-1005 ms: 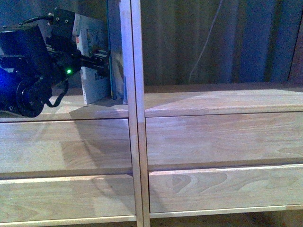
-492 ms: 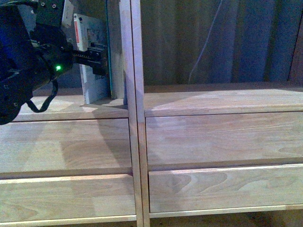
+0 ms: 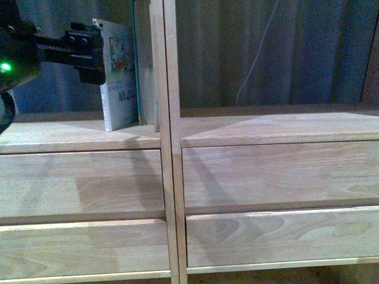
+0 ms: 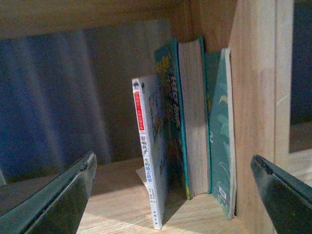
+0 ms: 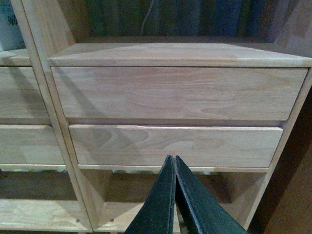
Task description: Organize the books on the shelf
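Observation:
The white paperback [image 3: 120, 77] with the red-topped spine stands upright in the left cubby of the light wood shelf [image 3: 169, 142], leaning toward the teal books [image 3: 137, 65] by the centre post. In the left wrist view the white book [image 4: 150, 151], a thick teal book [image 4: 187, 117] and a thin teal book [image 4: 220, 131] stand side by side against the cubby wall. My left gripper [image 3: 89, 52] is open, empty, just left of the white book. My right gripper [image 5: 174, 195] is shut and empty, in front of the right column's drawers.
Drawer fronts [image 3: 278, 174] fill both columns below the cubbies. The right cubby [image 3: 266, 59] holds a hanging white cable [image 3: 256, 59]. An open lower cubby [image 5: 146, 195] shows in the right wrist view. Bare shelf board [image 4: 117, 195] lies left of the books.
My left gripper has drawn back to the left, away from the white book, and its arm has moved partly out of frame. The book stays standing.

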`<control>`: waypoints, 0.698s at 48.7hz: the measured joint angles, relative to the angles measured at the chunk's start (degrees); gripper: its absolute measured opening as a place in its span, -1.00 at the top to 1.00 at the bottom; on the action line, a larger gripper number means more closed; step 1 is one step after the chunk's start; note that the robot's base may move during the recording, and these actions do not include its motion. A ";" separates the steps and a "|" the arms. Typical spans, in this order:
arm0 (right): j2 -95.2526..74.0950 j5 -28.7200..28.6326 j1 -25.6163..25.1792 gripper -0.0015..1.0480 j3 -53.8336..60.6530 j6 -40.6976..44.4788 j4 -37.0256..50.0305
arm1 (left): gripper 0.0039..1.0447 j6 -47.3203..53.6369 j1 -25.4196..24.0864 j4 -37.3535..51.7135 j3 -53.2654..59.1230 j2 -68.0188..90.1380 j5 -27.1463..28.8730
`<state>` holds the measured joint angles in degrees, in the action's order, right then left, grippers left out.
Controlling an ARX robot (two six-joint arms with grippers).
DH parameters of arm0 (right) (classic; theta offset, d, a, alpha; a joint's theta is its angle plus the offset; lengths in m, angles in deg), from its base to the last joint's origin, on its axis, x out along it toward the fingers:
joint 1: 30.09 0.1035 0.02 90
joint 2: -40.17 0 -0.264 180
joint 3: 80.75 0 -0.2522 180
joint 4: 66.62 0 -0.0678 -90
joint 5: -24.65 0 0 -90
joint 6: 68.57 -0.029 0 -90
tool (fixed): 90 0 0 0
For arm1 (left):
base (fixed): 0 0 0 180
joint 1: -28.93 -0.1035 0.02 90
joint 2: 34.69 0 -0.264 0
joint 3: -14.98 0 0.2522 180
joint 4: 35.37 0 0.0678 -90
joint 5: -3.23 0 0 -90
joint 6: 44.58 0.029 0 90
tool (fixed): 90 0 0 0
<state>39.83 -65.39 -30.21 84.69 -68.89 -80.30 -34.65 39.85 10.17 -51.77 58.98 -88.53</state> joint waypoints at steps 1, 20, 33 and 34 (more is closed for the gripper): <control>0.00 0.00 0.00 0.94 0.00 0.00 0.00 | -0.86 -0.02 0.26 -0.04 1.25 -1.64 1.05; 0.00 0.00 0.00 0.94 0.00 0.00 0.00 | -0.86 7.34 4.37 -5.86 23.93 -33.90 21.64; 0.00 0.00 0.00 0.94 0.00 0.00 0.00 | -0.86 10.80 13.70 -10.38 38.60 -50.82 36.85; 0.00 0.00 0.00 0.94 0.00 0.00 0.00 | -0.86 10.80 15.08 -11.23 39.93 -52.39 38.42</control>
<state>39.83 -65.39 -30.21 84.69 -68.89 -80.30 -23.85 54.93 -1.06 -11.84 6.59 -50.10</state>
